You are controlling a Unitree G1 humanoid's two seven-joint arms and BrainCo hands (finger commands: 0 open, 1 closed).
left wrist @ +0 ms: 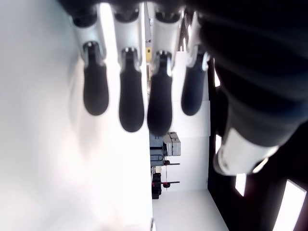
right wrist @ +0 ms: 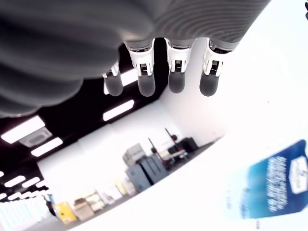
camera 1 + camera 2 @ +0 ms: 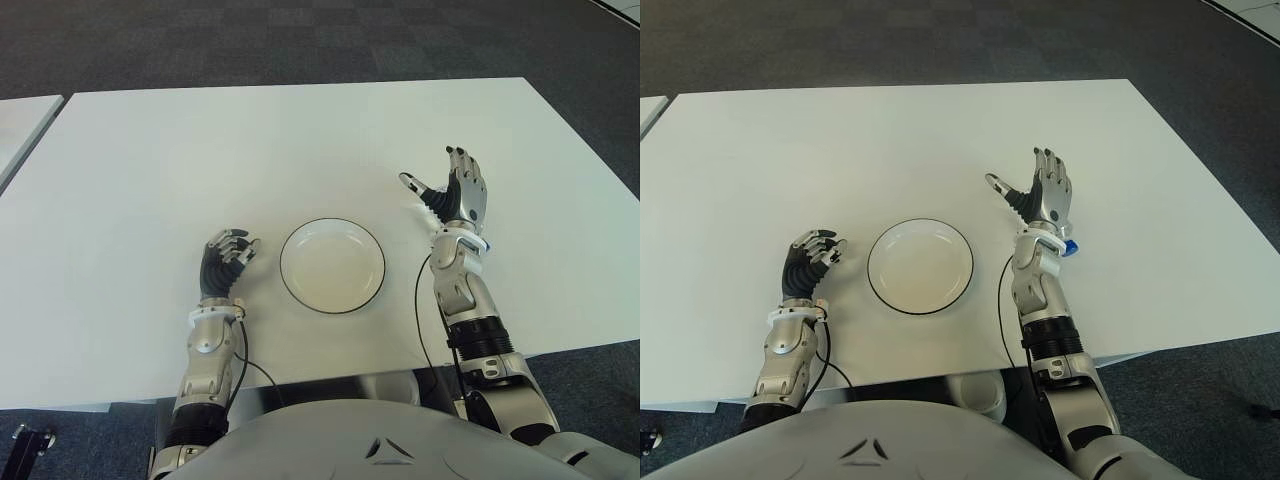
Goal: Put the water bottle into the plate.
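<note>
White table (image 3: 300, 140) carried a white plate (image 3: 332, 265) w/ a dark rim, near the front edge, nothing in it.

Right hand (image 3: 456, 192) was raised just right of the plate, fingers spread and extended, thumb out toward the plate, gripping nothing. Right wrist view confirmed: four fingertips (image 2: 146, 87) hung straight, nothing between them.

Water bottle (image 3: 1069, 246): mostly hidden behind the right wrist. Only a small blue bit showed in the right eye view, at the wrist's right side; a blurred blue-and-white label (image 2: 276, 180) appeared in the right wrist view, prob. the same bottle lying on the table. It was outside the plate, to its right.

Left hand (image 3: 226, 260) showed just left of the plate, fingers loosely curled, holding nothing; left wrist view showed four bent fingertips (image 1: 132, 108) w/ no object.
</note>
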